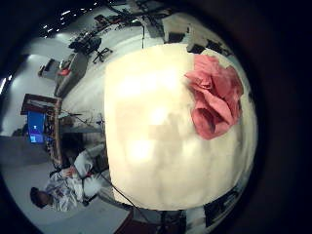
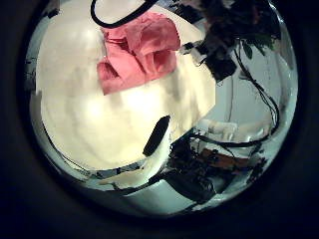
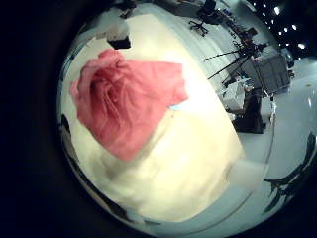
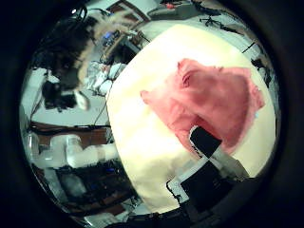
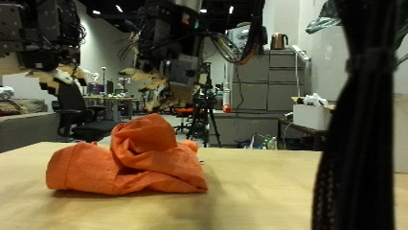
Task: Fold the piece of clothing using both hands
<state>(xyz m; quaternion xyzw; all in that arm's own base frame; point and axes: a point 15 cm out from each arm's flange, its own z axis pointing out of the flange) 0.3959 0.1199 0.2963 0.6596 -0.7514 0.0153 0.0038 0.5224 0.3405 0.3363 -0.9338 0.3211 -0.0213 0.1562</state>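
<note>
- The table [image 5: 255,206], with a pale wooden top, spreads across the near part of the outside view and is bare apart from one thing.
- The piece of clothing [image 5: 131,158], orange-red from the outside camera, lies in a loose, crumpled heap on the table, unfolded, with one rumpled bulge rising in the middle and a flatter flap trailing toward the left.
- In the left little finger side palm view the piece of clothing [image 1: 215,93] sits well away from that palm, close to one edge of the table [image 1: 146,127], with bare tabletop over most of the rest.
- In the right little finger side palm view the piece of clothing [image 3: 124,99] fills more of the frame, so it is nearer the right palm, and nothing touches it.
- The right hand [image 4: 217,152] shows one dark finger reaching in over the garment's edge, straight rather than curled, holding nothing.
- The left hand [image 2: 157,134] shows one dark finger stretched out over bare table, apart from the cloth, also holding nothing.
- A dark upright column [image 5: 357,125] at the near right of the outside view hides what is behind it; what it is I cannot tell.
</note>
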